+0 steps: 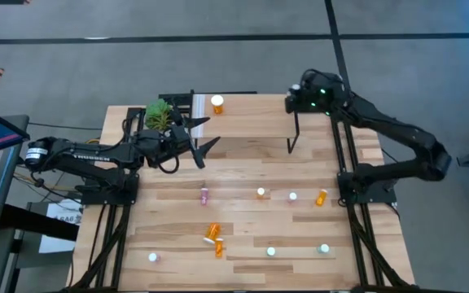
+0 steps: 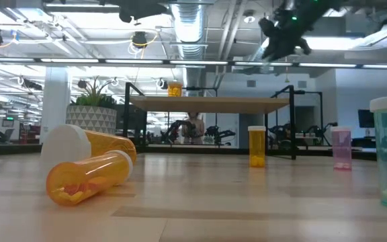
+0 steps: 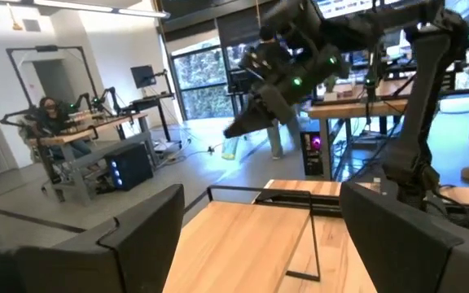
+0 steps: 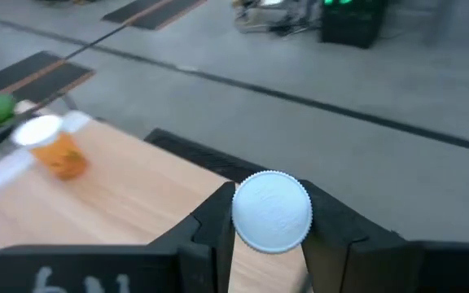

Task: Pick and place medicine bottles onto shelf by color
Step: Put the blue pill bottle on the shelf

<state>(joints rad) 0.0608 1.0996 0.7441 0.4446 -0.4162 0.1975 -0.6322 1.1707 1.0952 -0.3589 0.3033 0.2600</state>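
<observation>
right gripper point(image 4: 271, 244): above shelf point(image 1: 251, 122) far corner, jaws clamped on white-capped bottle point(image 4: 272, 210). left gripper point(image 1: 204, 140): over shelf's near end, jaws spread, empty. orange bottle point(image 1: 217, 103): on shelf.

Grey floor point(image 1: 218, 57) crossed by dark lines; exposed ceiling ducts point(image 2: 192, 27); strip lights; a potted plant point(image 2: 94, 107) at the worktop's far edge.

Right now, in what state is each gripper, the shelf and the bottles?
right gripper: shut on a white-capped bottle, above the shelf's end.
left gripper: open, empty, over the shelf.
shelf: holds one upright orange bottle.
orange bottles, one of them large: lying on the table.
</observation>
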